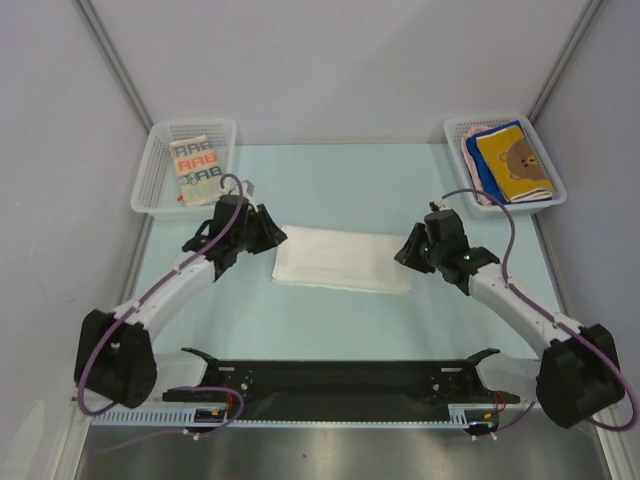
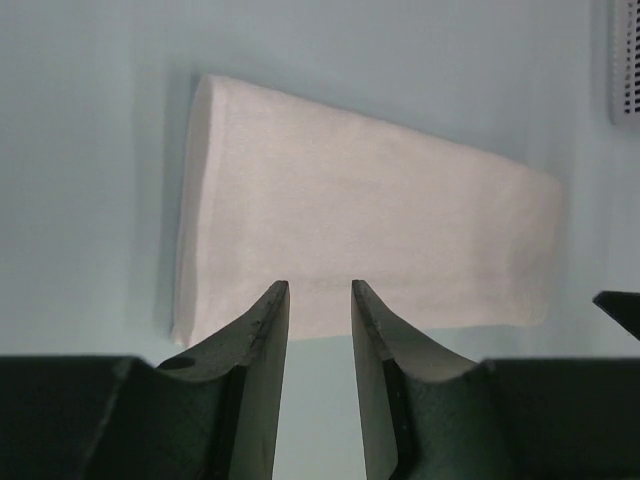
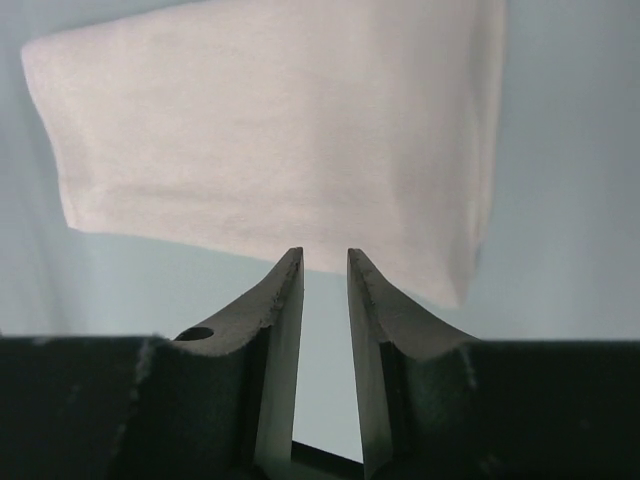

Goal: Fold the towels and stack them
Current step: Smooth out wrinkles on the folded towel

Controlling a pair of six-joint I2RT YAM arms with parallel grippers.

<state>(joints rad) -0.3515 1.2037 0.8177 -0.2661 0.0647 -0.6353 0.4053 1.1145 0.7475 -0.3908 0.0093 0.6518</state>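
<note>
A plain white towel point(image 1: 342, 258) lies folded flat in the middle of the table. It shows in the left wrist view point(image 2: 360, 240) and the right wrist view point(image 3: 280, 140). My left gripper point(image 1: 268, 232) hovers at the towel's left end, open and empty, tips point(image 2: 320, 287) just short of its edge. My right gripper point(image 1: 408, 250) hovers at the towel's right end, open and empty, tips point(image 3: 325, 254) at its edge. A cream "RABBIT" towel point(image 1: 195, 168) lies in the left basket. A yellow bear towel point(image 1: 512, 160) tops a blue and a pinkish towel in the right basket.
A white mesh basket point(image 1: 150, 185) stands at the back left and another point(image 1: 455, 135) at the back right. Grey walls close in the sides and back. A black rail point(image 1: 340, 380) runs along the near edge between the arm bases.
</note>
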